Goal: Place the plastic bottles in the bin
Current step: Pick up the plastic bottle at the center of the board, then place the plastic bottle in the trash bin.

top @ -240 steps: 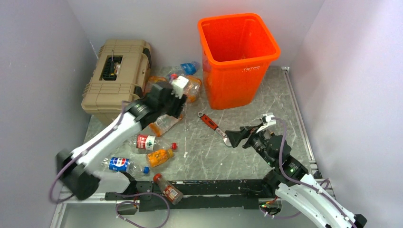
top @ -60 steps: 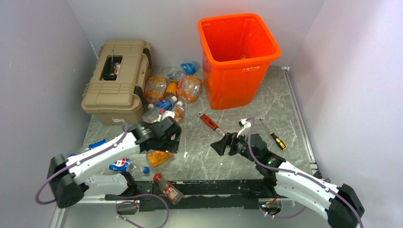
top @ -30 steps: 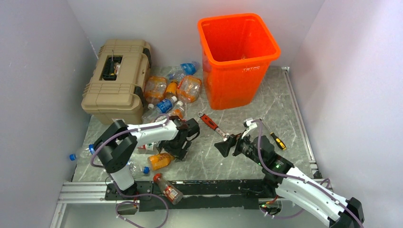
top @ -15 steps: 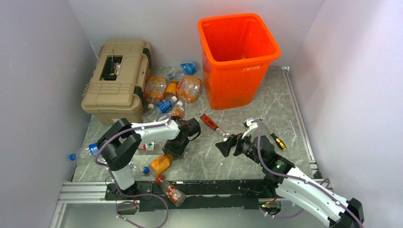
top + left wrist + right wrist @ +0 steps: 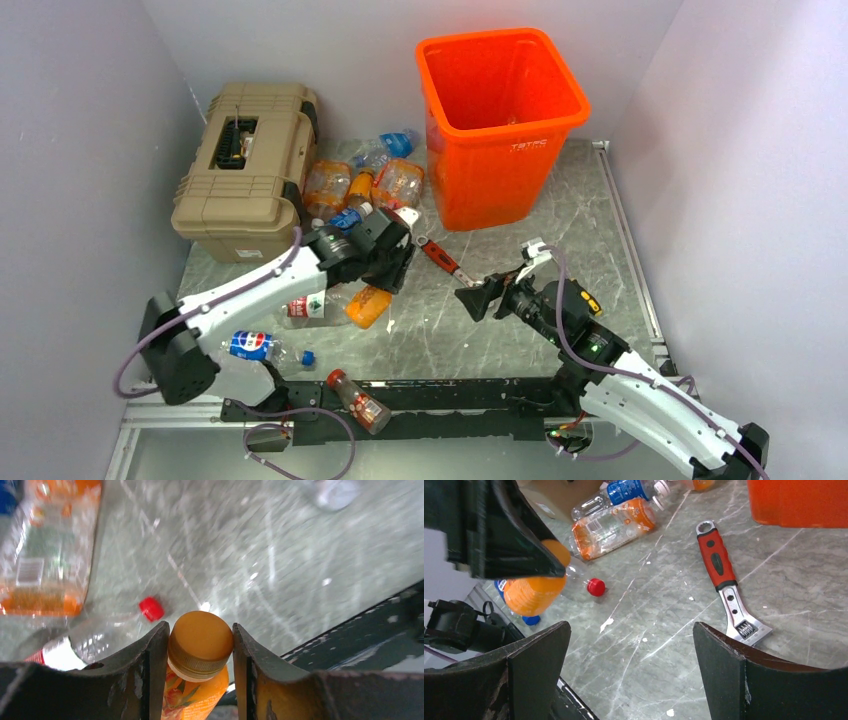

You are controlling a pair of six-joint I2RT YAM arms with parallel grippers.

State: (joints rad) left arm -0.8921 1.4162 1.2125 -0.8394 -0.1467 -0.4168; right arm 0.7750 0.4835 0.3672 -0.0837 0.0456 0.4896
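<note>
The left claw [image 5: 388,268] is clamped on the neck of an orange bottle [image 5: 367,306]. In the left wrist view its 2 fingers [image 5: 150,660] are seen pressed against either side of the bottle, just under the orange cap. The bottle is held cap-up and hangs below the claw, over the middle of the table [image 5: 580,210]. It is in front of the toolbox [image 5: 245,170] and well apart from the bin [image 5: 495,185]. Whether its base is clear of the table cannot be told.

The right claw [image 5: 487,297] is spread wide, and nothing is held between its fingers. It is pointed toward the left claw, low over the table. A red-handled wrench [image 5: 440,257] lies flat between the 2 claws, on the side toward the bin.

The bin stands upright at the far side of the table. A cluster of bottles [image 5: 400,185] is gathered between the toolbox and the bin. A red-labelled bottle [image 5: 305,308] lies just beside the held one. A blue-labelled bottle [image 5: 252,345] lies near the left arm's base. 1 more bottle [image 5: 357,398] lies on the rail at the near edge.
</note>
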